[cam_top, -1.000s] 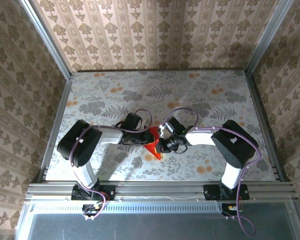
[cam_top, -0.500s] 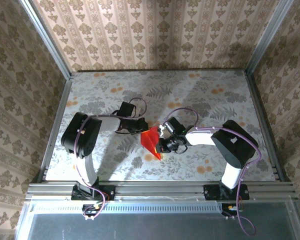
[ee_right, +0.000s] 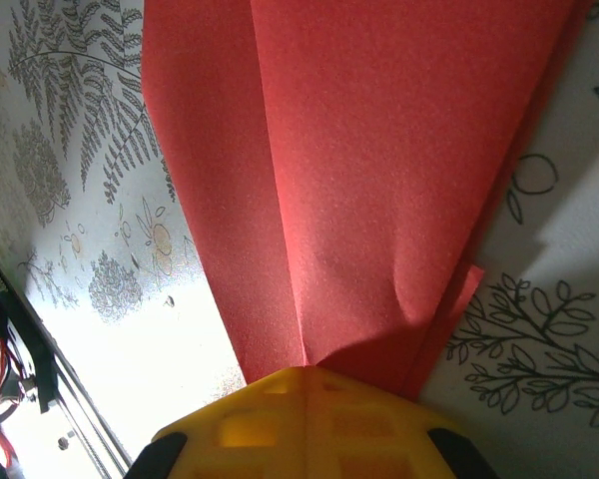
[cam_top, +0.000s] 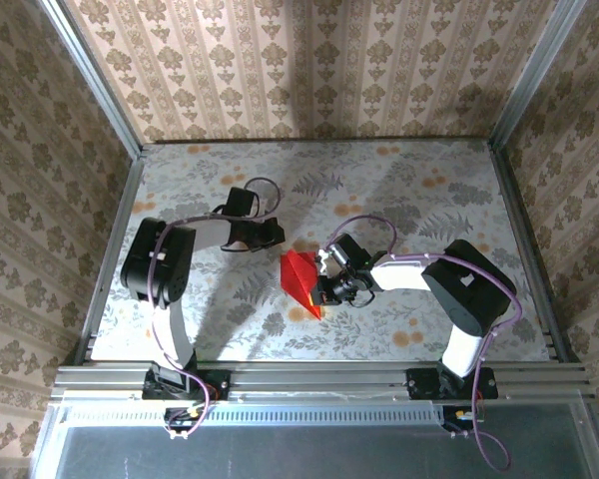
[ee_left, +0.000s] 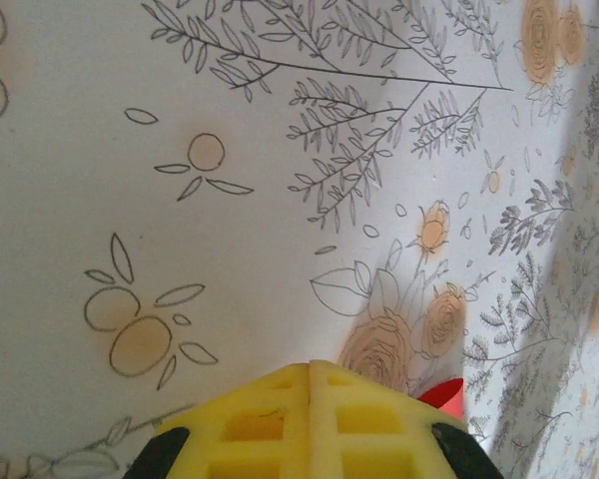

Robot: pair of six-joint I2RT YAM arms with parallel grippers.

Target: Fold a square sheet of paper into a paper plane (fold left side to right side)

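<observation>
The right gripper (ee_right: pixel 306 371) is clamping the right side of the folded red paper plane (cam_top: pixel 300 277), which is lying near the middle of the floral table (cam_top: pixel 409 185). The left gripper (cam_top: pixel 277 235) is holding its fingers together, near the paper's far left corner but apart from it.

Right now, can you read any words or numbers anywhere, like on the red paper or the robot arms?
No, there are no words, numbers or signs to read.
The red paper is plain.
The table cover and the wallpaper carry only flowers and leaves.
The left arm and right arm show no label I can make out.
</observation>
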